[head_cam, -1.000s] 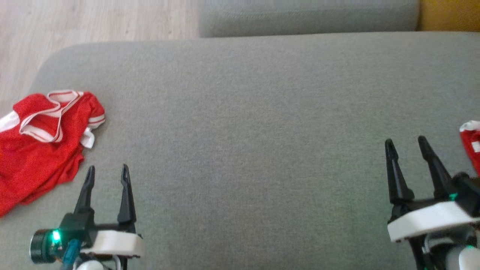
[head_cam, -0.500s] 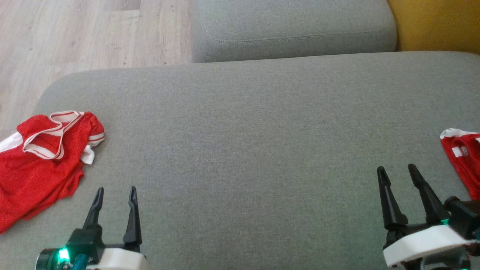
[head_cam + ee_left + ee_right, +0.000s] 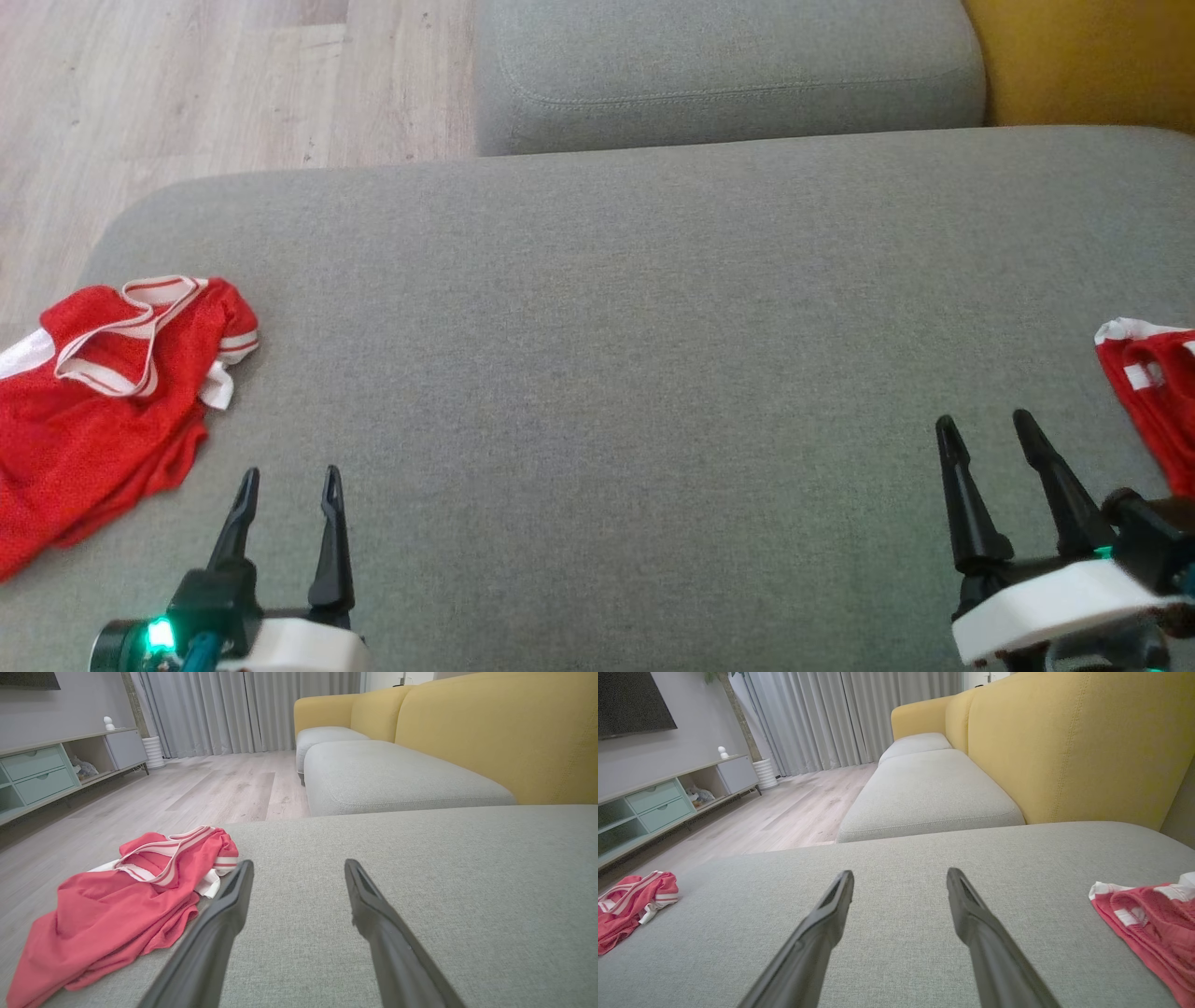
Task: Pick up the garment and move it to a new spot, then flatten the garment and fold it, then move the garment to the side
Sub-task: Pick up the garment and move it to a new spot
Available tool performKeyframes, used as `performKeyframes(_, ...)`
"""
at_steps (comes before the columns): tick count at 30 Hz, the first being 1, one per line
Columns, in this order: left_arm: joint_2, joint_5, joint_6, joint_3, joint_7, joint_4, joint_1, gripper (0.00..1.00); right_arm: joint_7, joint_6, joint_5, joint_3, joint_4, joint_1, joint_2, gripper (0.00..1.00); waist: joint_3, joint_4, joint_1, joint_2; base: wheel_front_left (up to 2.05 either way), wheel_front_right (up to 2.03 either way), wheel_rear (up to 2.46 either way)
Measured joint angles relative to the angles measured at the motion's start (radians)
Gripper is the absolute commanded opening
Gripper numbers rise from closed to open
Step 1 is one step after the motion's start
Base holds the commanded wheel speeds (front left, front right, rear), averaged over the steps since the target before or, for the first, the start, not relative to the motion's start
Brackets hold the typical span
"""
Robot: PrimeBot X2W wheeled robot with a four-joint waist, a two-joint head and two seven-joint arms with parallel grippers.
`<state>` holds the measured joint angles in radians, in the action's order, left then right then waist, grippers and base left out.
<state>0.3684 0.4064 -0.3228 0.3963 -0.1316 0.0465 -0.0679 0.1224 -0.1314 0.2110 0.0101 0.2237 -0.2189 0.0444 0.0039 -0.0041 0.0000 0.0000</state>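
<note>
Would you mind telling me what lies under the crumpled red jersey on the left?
The red jersey lies directly on the grey sofa cushion, near its rounded corner. Anything beneath its folds is covered.

We see a broad seat cushion [image 3: 597, 327] in plain grey woven fabric. The left garment [image 3: 84, 411] is bright red mesh, with white trim carrying thin red stripes at its neckline and sleeve cuff, plus a white side patch. The right garment [image 3: 1158, 411] is the same red with white edging. Our left gripper [image 3: 289, 471] and right gripper [image 3: 983, 418] have black fingers on white housings; a green light [image 3: 159, 635] glows on the left one. The sofa backrest [image 3: 490, 732] is mustard yellow, the floor [image 3: 187, 84] pale washed wood planks, the curtains [image 3: 243, 709] light grey, and the cabinet drawers [image 3: 42, 774] mint green.
</note>
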Motion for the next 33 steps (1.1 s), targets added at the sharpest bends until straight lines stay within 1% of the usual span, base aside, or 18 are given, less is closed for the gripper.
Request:
performKeyframes(5, 0.003, 0.0, 0.003, 0.004, -0.002, -0.007, 0.002, 1.0, 0.002, 0.0, -0.002, 0.001, 0.003, 0.001, 0.0, 1.0, 0.009, 0.014, 0.0, 0.0, 0.0, 0.0, 0.0)
performKeyframes(9, 0.003, 0.0, 0.011, 0.003, -0.028, -0.011, 0.024, 1.0, 0.011, 0.0, -0.011, -0.001, 0.021, 0.004, 0.0, 1.0, 0.023, 0.046, 0.0, 0.0, 0.0, 0.0, 0.0)
performKeyframes(15, -0.012, 0.012, 0.033, -0.001, -0.074, 0.021, 0.097, 1.0, 0.031, 0.0, -0.031, -0.004, 0.05, 0.015, 0.0, 1.0, 0.051, 0.134, 0.0, 0.0, 0.0, 0.0, 0.0)
performKeyframes(19, -0.039, 0.026, 0.046, -0.009, -0.096, 0.065, 0.128, 1.0, 0.052, 0.0, -0.053, -0.01, 0.079, 0.054, -0.001, 1.0, 0.074, 0.206, 0.0001, 0.0, 0.0, 0.0, 0.0)
performKeyframes(23, -0.059, 0.037, 0.065, -0.044, -0.113, 0.115, 0.169, 1.0, 0.084, 0.0, -0.085, -0.024, 0.111, 0.088, 0.0, 1.0, 0.109, 0.274, 0.0, 0.0, 0.0, 0.0, 0.0)
performKeyframes(27, -0.074, 0.037, 0.102, -0.08, -0.12, 0.176, 0.236, 1.0, 0.123, 0.0, -0.122, -0.033, 0.147, 0.132, 0.0, 1.0, 0.171, 0.317, 0.0002, 0.0, 0.0, 0.0, 0.0)
performKeyframes(29, -0.083, 0.038, 0.127, -0.103, -0.121, 0.215, 0.284, 1.0, 0.143, 0.0, -0.137, -0.033, 0.167, 0.158, 0.0, 1.0, 0.207, 0.332, 0.0002, 0.0, 0.0, 0.0, 0.0)
performKeyframes(33, -0.099, 0.051, 0.203, -0.129, -0.121, 0.355, 0.411, 1.0, 0.183, 0.0, -0.162, -0.034, 0.205, 0.204, 0.008, 1.0, 0.286, 0.354, 0.0003, 0.0, 0.0, 0.0, 0.0)
